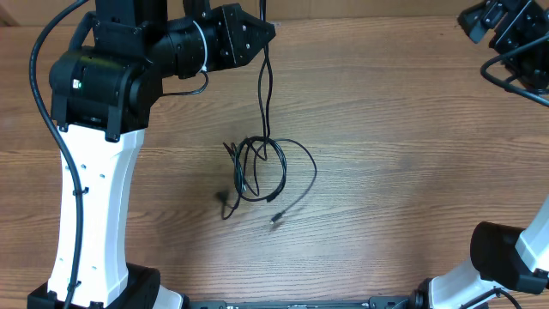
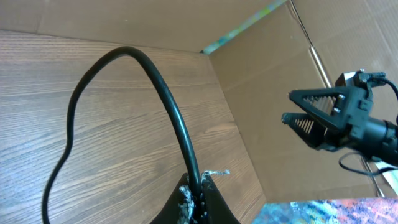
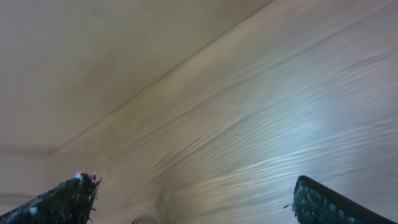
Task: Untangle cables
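1. The left gripper is pinched tight on one strand of the cables. In the overhead view that strand runs from top centre down to the tangle, which hangs mid-frame in the air.
2. The right gripper stands spread wide in the upper right corner, holding nothing and well apart from the tangle.
3. Best to draw the held strand slowly toward the top of the frame and watch whether it slides free or drags the whole tangle.
4. If it drags, pinning the wide loop with the right gripper would likely help.
5. A fast pull could cinch the tangle tighter.
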Robot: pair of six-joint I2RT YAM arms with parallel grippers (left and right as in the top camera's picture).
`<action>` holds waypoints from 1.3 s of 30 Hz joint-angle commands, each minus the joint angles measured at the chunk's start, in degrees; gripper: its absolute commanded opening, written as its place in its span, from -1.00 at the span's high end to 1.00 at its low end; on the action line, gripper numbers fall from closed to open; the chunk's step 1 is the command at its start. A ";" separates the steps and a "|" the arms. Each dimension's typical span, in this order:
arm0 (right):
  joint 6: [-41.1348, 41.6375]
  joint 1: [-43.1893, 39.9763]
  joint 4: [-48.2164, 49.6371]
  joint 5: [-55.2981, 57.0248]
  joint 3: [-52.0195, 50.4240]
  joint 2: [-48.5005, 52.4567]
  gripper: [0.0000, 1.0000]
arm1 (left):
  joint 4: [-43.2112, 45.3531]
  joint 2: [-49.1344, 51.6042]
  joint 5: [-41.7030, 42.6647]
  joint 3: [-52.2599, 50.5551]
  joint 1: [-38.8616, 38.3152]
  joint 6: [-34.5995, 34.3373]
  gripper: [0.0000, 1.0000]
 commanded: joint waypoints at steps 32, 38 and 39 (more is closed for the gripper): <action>-25.70 27.19 16.22 -14.08 -39.82 -0.98 -0.62 | 14.45 -0.46 3.80 0.61 0.39 -26.05 0.92; -27.63 28.89 16.11 -17.29 -40.33 -1.01 -0.61 | 13.94 -0.46 1.22 0.61 0.39 -26.01 0.92; -27.63 29.09 16.11 -17.46 -40.33 -1.01 -0.61 | 13.77 -0.46 0.83 0.61 0.39 -25.99 0.92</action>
